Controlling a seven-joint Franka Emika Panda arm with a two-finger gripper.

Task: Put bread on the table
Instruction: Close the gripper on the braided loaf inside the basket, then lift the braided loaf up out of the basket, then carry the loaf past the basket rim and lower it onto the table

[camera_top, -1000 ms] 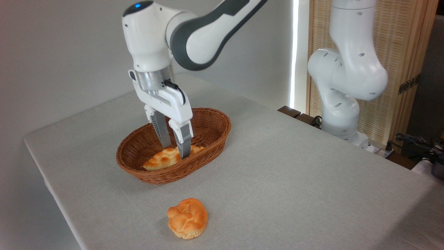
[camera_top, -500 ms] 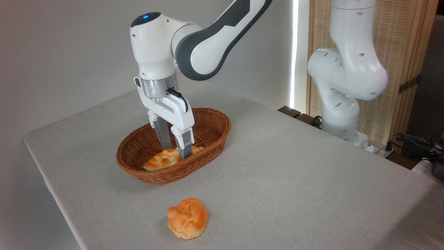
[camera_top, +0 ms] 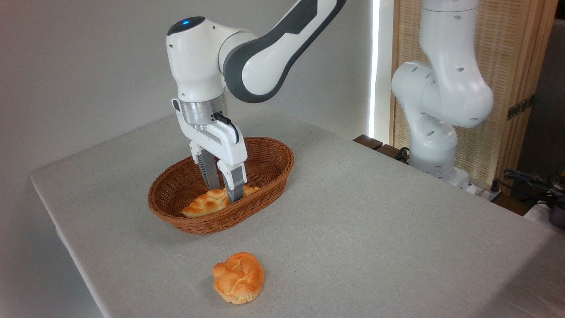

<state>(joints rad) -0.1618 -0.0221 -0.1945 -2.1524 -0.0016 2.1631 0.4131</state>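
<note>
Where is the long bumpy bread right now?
The bread lies inside the wicker basket, left of the table's middle, with the claw around it.

Bread [camera_top: 211,202]: pale yellow, golden-brown toasted bumps, braided pattern; basket [camera_top: 269,174]: brown, woven wicker; bun [camera_top: 239,277]: orange, knotted surface; desk [camera_top: 375,229]: plain light grey, cloth-like; arm [camera_top: 260,53]: white with dark grey sections, blue light on top; hand [camera_top: 223,192]: white body, grey ribbed fingers [camera_top: 235,185]; screen [camera_top: 512,66] behind: light wood slats.
</note>
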